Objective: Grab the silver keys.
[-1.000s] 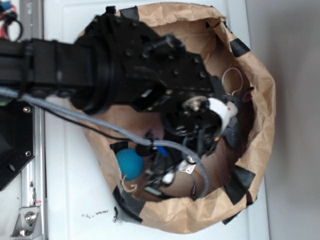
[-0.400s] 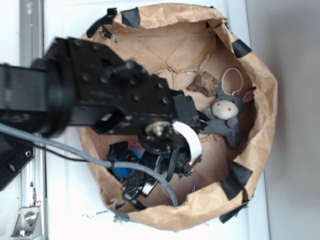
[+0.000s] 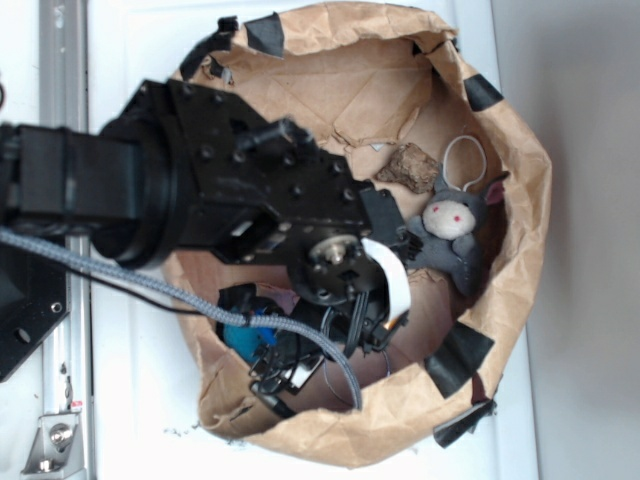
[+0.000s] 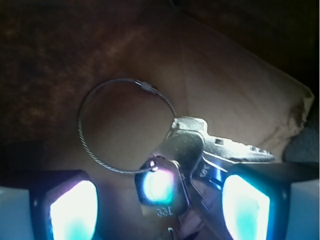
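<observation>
Gripper lower; "155"-stamped silver keys.

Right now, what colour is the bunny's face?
The bunny has a whitish face with red eyes; its ears and body are grey. The exterior view shows it best.

Looking down past my pincer, I see stamped digits on the head of one of the silver keys, upside down in the wrist view. They look like "155", though I cannot be sure of them. Nothing else I see carries readable writing.
</observation>
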`<state>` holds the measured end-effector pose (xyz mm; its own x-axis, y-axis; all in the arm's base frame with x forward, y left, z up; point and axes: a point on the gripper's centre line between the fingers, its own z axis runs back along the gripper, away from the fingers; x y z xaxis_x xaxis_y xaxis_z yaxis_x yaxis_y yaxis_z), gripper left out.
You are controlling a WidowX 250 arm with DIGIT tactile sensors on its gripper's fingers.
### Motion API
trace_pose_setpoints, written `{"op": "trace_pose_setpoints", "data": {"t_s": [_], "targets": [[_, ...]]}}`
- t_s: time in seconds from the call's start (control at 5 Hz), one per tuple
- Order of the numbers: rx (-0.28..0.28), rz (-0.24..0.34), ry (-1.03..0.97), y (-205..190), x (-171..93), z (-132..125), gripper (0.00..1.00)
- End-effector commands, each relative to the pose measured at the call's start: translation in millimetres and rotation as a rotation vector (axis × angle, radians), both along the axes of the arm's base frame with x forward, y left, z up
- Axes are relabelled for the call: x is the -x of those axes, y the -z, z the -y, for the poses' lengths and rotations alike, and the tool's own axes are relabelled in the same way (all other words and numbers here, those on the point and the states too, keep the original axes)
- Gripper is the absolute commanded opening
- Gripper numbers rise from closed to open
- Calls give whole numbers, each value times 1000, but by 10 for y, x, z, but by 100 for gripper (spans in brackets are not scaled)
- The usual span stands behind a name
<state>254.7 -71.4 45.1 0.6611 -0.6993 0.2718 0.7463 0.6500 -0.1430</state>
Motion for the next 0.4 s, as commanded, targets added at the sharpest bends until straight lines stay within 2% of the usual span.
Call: {"op": "trace_pose_setpoints", "data": {"t_s": [0.0, 0.2], "targets": [[9, 16, 138, -52, 204, 254, 100], [24, -9, 150, 69, 178, 277, 100]]}}
